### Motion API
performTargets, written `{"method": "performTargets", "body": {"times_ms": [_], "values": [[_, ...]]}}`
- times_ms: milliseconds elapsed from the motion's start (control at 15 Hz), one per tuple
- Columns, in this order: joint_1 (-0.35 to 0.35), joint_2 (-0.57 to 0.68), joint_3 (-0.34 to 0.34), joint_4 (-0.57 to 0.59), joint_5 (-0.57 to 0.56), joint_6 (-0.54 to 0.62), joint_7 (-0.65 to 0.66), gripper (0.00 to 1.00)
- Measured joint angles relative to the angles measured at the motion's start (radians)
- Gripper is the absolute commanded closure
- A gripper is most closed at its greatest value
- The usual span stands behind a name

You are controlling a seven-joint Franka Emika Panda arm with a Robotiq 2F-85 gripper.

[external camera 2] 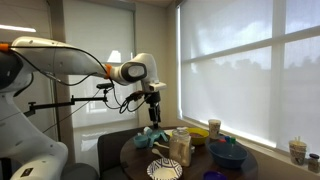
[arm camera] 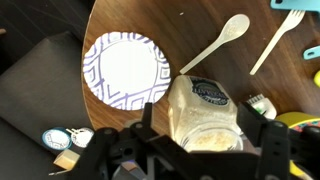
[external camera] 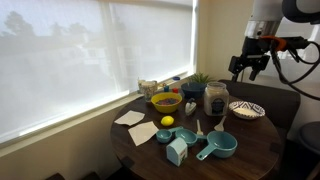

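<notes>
**A:** Where's the jar (arm camera: 205,108)?

**B:** It stands on the table (arm camera: 190,25). In the wrist view it sits in the gap between the fingers (arm camera: 147,125), below them and untouched. In an exterior view the gripper (external camera: 250,68) hangs well above it.

**A:** And the fingers?

**B:** Spread wide, gripping nothing.

**A:** What's around?

**B:** A plate (arm camera: 125,70) lies off to one side of the fingers, near the jar. A spoon (arm camera: 215,45) lies beyond the jar, past the fingertips.
</notes>
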Motion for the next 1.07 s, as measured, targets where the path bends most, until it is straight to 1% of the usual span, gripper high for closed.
{"method": "performTargets", "body": {"times_ms": [200, 467, 533, 667, 733, 800, 867, 1067], "values": [[-0.039, -0.002, 0.0, 0.008, -0.071, 0.032, 0.0, 0.66], [-0.055, 0.043, 0.015, 0.023, -0.158, 0.164, 0.003, 0.93], [-0.055, 0.062, 0.021, 0.031, -0.175, 0.199, 0.006, 0.76], [-0.054, 0.079, 0.021, 0.034, -0.177, 0.207, 0.007, 0.89], [-0.054, 0.079, 0.02, 0.033, -0.177, 0.207, 0.006, 0.93], [-0.054, 0.076, 0.019, 0.033, -0.177, 0.206, 0.006, 0.93], [-0.053, 0.073, 0.019, 0.033, -0.177, 0.206, 0.006, 0.98], [-0.051, 0.073, 0.019, 0.031, -0.177, 0.203, 0.0, 1.0]]}}
